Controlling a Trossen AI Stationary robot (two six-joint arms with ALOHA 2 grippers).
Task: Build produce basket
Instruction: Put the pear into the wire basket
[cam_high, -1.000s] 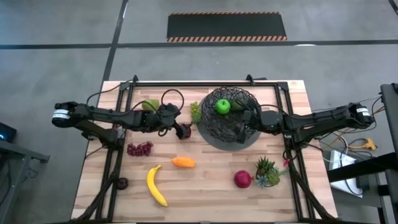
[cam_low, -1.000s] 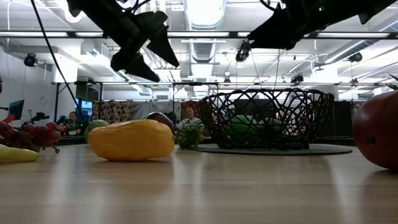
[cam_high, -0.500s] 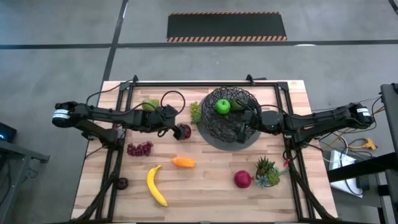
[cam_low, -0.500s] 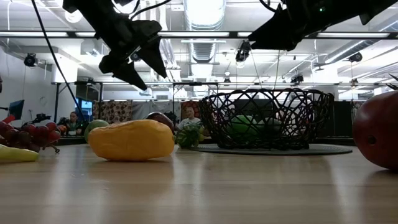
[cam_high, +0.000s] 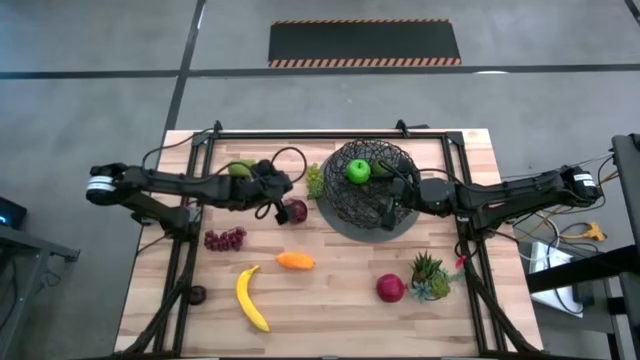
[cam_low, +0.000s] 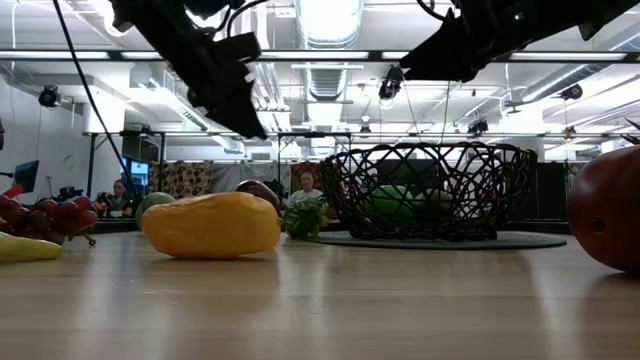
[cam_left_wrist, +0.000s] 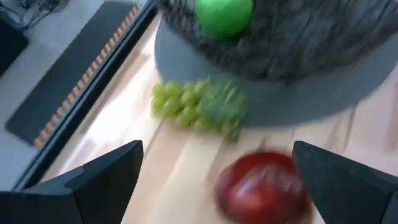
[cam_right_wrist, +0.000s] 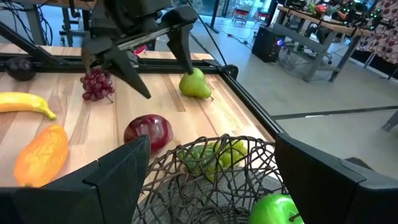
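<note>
Hovering entry: left gripper (cam_high: 279, 200), fingers apart and empty, poised just beside 1 dark red apple (cam_high: 295, 210) on the table left of the basket (cam_high: 366, 187). Right gripper (cam_high: 397, 197) open over basket, farther off.

The basket (cam_high: 367, 188) stands toward the far right of the table (cam_high: 470, 300), with an apple (cam_high: 358, 171) inside it. Just left of the basket lie grapes (cam_high: 315, 180), and a second apple (cam_high: 295, 211) sits a little nearer. A pear (cam_high: 241, 169) lies farther left. Another grape bunch (cam_high: 226, 239) lies at the left; nearer are an orange piece (cam_high: 295, 261) and a banana (cam_high: 251, 297). A third apple (cam_high: 390, 288) rests near right, beside a potted plant (cam_high: 430, 275).
</note>
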